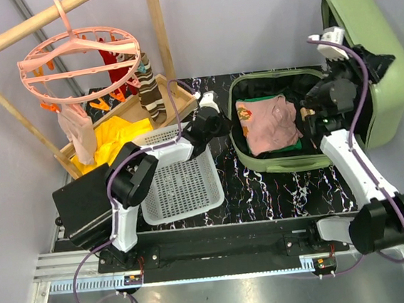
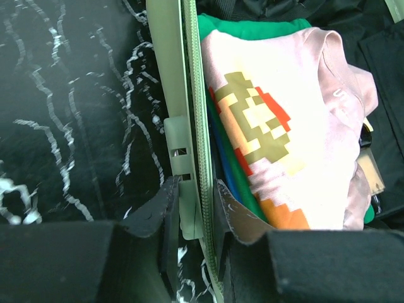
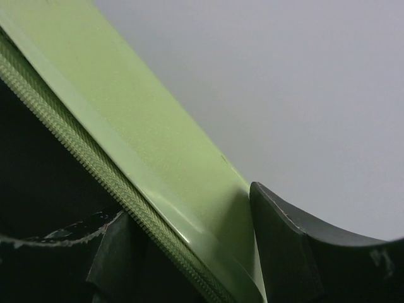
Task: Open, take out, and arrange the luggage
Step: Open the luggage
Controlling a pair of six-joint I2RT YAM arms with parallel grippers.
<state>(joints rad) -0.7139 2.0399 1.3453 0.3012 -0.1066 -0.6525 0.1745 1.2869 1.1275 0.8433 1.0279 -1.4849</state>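
While the lid stands raised, step in hand: opening done, unpacking not yet begun.
Luggage: large light-green hard-shell suitcase (image 1: 387, 69), rounded corners, black lining, at the far right corner of the bench (image 1: 277, 187).
Contents: folded pink pixel-print shirt (image 2: 297, 126) over a green garment (image 2: 252, 25).
Left jaws: clenched on the base's left rim.
Right jaws: grasping the lid edge.
Next move: probably free one rim and reach for the shirt.

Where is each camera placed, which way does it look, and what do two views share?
Top external: above, behind the bases, looking down on the table; left arm and right arm show.
Left wrist: on that wrist, looking at the luggage rim and pink shirt; left claw straddles the rim.
Right wrist: on that wrist, facing the lid edge and grey wall; right claw straddles the edge.
Shared: top and left wrist show the shirt.
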